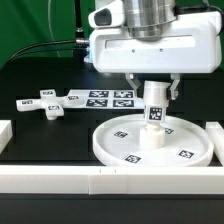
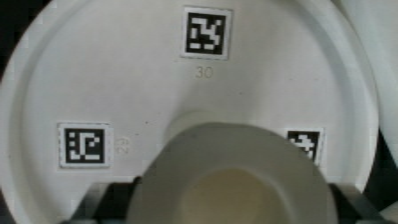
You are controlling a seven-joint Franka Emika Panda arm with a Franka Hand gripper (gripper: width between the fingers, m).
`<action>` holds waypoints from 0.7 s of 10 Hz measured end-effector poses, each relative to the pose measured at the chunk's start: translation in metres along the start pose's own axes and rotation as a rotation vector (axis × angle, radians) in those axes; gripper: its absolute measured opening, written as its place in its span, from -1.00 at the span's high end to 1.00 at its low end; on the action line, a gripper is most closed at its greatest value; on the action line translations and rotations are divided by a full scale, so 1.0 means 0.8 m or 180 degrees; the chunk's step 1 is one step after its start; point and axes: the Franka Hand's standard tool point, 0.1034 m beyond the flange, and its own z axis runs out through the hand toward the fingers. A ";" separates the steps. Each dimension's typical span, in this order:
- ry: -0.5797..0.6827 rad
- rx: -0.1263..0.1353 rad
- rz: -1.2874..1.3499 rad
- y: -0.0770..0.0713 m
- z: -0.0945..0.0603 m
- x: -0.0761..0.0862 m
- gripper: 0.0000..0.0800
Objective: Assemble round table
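Note:
The large round disc [image 1: 110, 150] lies flat on the black table near the front rail, tags facing up. The short cylinder leg [image 1: 154, 112] stands upright over the disc's middle, its lower end at or in the centre hub. My gripper [image 1: 154, 92] is shut on the leg's upper part, coming down from above. The flat cross-shaped piece [image 1: 45, 103] lies apart at the exterior view's left. In the wrist view the disc [image 2: 125, 90] fills the picture. The leg [image 2: 231, 170] sits between my dark fingers [image 2: 111, 200], with my gripper [image 2: 231, 205] closed around it.
The marker board [image 1: 110, 98] lies behind the disc. White border rails run along the front [image 1: 60, 180], the exterior view's left [image 1: 4, 130] and right [image 1: 215, 135]. A green backdrop and cables lie at the back left.

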 end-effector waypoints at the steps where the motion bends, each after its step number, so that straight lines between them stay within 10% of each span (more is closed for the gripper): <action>1: -0.0006 0.0011 0.0244 -0.001 0.000 -0.001 -0.02; 7: -0.0035 0.0048 0.1219 -0.005 0.001 -0.004 -0.02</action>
